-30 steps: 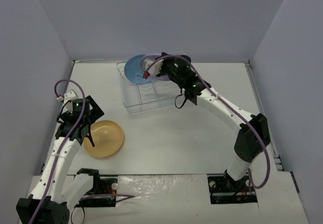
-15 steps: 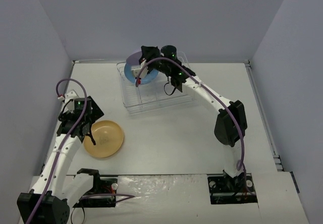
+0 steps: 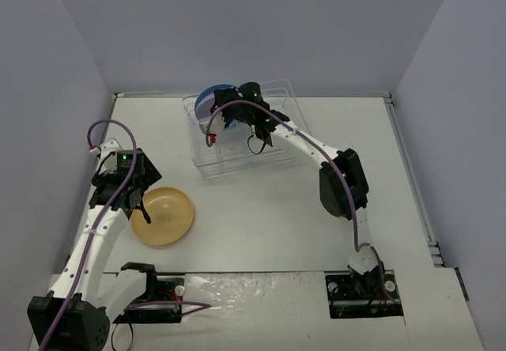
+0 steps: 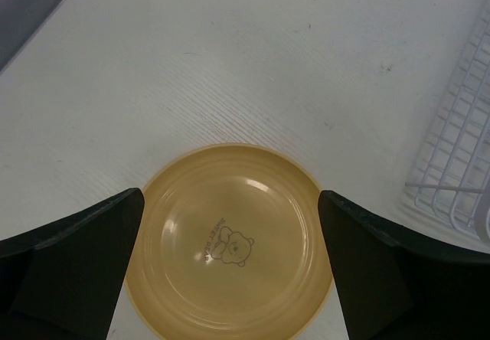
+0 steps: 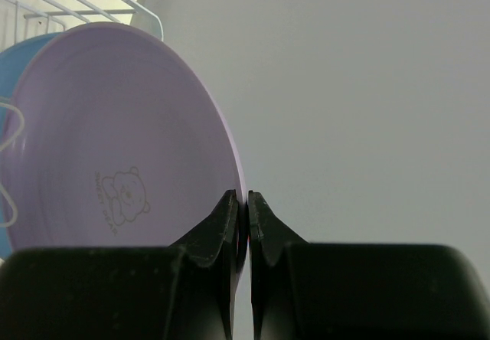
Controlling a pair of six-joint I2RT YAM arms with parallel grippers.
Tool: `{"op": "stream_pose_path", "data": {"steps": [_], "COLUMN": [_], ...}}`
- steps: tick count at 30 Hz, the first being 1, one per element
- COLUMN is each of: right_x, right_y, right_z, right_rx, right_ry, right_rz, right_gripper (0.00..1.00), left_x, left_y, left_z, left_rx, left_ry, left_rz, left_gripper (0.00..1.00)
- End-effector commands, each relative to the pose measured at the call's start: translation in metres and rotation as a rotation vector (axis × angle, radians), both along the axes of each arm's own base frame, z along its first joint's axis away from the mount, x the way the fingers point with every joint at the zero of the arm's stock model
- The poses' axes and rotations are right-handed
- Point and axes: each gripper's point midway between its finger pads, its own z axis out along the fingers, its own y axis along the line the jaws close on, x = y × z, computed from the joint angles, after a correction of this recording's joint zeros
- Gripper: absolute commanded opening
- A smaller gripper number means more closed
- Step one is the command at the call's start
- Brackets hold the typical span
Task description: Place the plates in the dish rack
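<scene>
The yellow-orange plate [image 3: 164, 216] lies flat on the white table at the left; it also shows in the left wrist view [image 4: 230, 240], with a bear print. My left gripper [image 4: 230, 202] is open just above it, one finger on each side of the plate, apart from it. My right gripper [image 5: 246, 198] is shut on the rim of the lavender-purple plate [image 5: 115, 133] and holds it upright over the dish rack [image 3: 237, 157]. The blue plate [image 5: 23, 57] stands close behind the lavender one, at the rack's far left [image 3: 212, 96].
The wire rack's near edge shows at the right of the left wrist view [image 4: 459, 156]. Grey walls close in the table at the left, the back and the right. The arm bases stand at the near edge.
</scene>
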Motion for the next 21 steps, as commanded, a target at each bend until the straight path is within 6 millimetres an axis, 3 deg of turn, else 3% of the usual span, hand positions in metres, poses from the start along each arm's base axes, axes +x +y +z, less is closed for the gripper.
{"op": "stream_pose_path", "data": {"steps": [1, 10, 17, 19, 21], "right_x": [-0.005, -0.012, -0.004, -0.003, -0.005], "right_y": [0.01, 0.018, 0.01, 0.008, 0.006], "right_z": [0.056, 0.002, -0.021, -0.014, -0.012], "right_rx": [0.1, 0.118, 0.189, 0.23, 0.265], "right_ry": [-0.169, -0.027, 0.017, 0.017, 0.044], "right_rz": [0.017, 0.02, -0.033, -0.038, -0.044], "right_gripper": [0.0, 0.03, 0.06, 0.27, 0.36], "left_x": [0.012, 0.005, -0.011, -0.017, -0.025], "left_y": [0.005, 0.006, 0.003, 0.003, 0.004], "left_z": [0.027, 0.025, 0.023, 0.023, 0.022], "left_rx": [0.004, -0.022, -0.072, -0.081, -0.088], "left_ry": [-0.082, -0.055, -0.02, -0.017, -0.008], "left_rz": [0.038, 0.086, 0.119, 0.13, 0.144], "left_gripper": [0.97, 0.97, 0.97, 0.97, 0.97]}}
